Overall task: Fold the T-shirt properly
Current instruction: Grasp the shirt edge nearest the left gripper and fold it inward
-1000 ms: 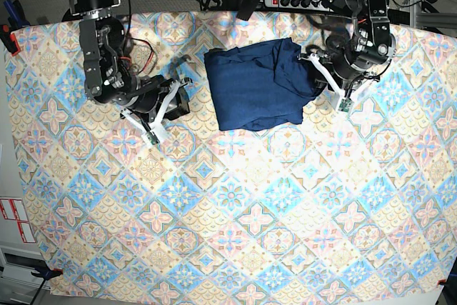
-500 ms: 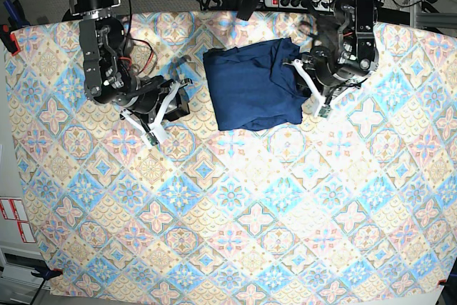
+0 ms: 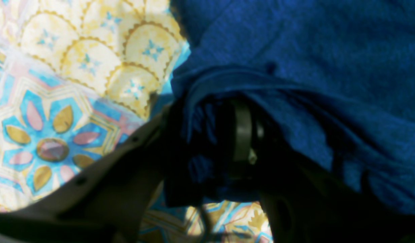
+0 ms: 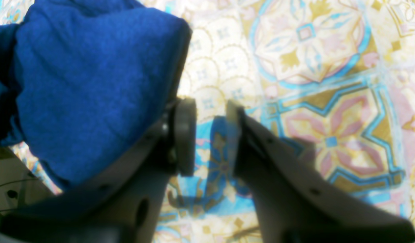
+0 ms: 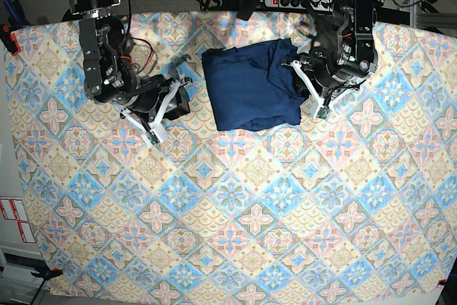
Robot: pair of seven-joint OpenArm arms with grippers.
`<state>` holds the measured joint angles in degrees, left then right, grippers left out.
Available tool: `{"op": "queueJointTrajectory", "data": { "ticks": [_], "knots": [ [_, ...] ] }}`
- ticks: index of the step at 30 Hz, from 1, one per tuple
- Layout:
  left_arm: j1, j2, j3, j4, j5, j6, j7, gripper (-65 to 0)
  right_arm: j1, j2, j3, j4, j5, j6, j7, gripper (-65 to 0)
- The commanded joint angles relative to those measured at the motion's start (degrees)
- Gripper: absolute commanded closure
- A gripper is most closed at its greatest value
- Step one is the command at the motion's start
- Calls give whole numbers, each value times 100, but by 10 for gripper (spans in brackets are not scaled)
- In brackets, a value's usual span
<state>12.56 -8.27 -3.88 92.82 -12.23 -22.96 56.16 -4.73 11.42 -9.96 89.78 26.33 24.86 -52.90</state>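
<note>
The T-shirt [image 5: 250,87] lies folded into a rough rectangle at the far-centre of the tiled tablecloth [image 5: 235,219], between the two arms. The left gripper [image 5: 305,91] sits at the shirt's edge on the base view's right; its wrist view shows navy fabric [image 3: 295,84] bunched over and between its fingers [image 3: 242,135], but it is still part open around the shirt's edge folds. The right gripper [image 4: 210,135] hovers over the cloth just beside the shirt's other side with its pads [image 4: 185,135] parted and only tablecloth visible in the gap, so it is released and holds nothing.
</note>
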Motion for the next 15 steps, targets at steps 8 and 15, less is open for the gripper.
{"op": "queueJointTrajectory", "data": {
  "ticks": [8,15],
  "knots": [
    [-232,-21,-311,85,-74,-20,-100,-208,82,23,15,240,88,24,108,-149],
    [-442,40,-293,-20,-109,-20,-100,-47,91,23,15,416,88,24,-147,-149]
  ]
}}
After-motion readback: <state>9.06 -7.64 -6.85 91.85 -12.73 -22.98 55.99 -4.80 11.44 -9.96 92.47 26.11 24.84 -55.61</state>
